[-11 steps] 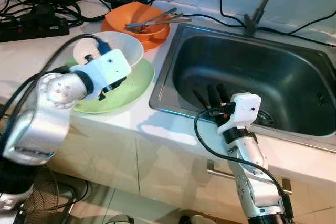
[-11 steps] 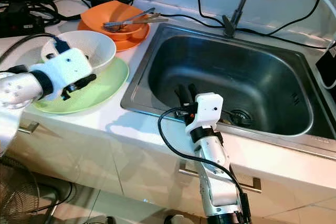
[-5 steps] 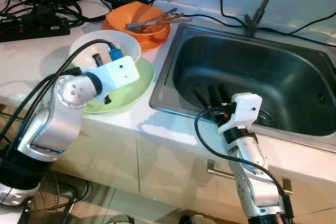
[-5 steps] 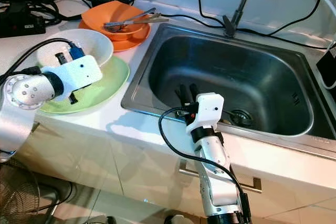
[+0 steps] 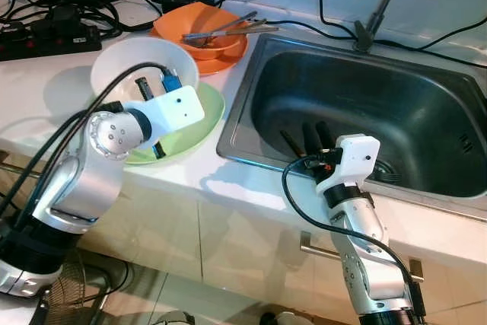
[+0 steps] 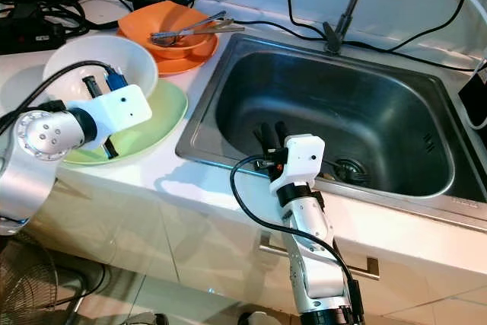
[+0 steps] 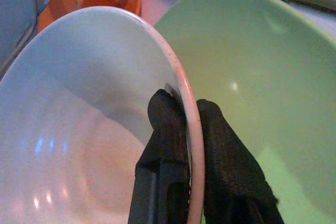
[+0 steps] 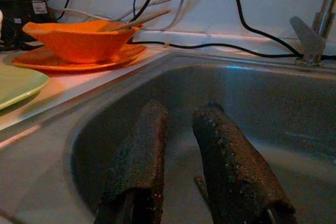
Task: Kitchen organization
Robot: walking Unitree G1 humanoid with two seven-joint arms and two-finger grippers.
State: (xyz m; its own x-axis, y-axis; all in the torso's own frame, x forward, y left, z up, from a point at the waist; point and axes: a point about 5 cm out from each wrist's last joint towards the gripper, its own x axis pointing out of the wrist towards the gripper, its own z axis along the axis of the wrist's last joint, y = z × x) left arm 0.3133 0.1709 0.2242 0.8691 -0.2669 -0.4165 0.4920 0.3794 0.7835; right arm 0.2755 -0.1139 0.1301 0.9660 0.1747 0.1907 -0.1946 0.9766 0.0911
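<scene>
My left gripper (image 7: 182,104) is shut on the rim of a white bowl (image 5: 135,60), one finger inside and one outside. It holds the bowl tilted just above a light green plate (image 5: 204,116) on the white counter. An orange bowl (image 5: 199,22) holding metal cutlery (image 5: 224,30) sits on an orange plate behind them, beside the sink. My right gripper (image 8: 181,116) is held open above the steel sink (image 5: 380,104) near its front edge, with nothing between its fingers.
A tap stem (image 5: 380,1) rises behind the sink and black cables (image 5: 426,39) run along the back. A black power strip (image 5: 46,36) with plugs lies at the counter's far left. A metal drawer handle (image 5: 316,249) shows under the counter front.
The left arm has turned and raised the white bowl off the green plate, a little toward the left. The right arm has not moved.
</scene>
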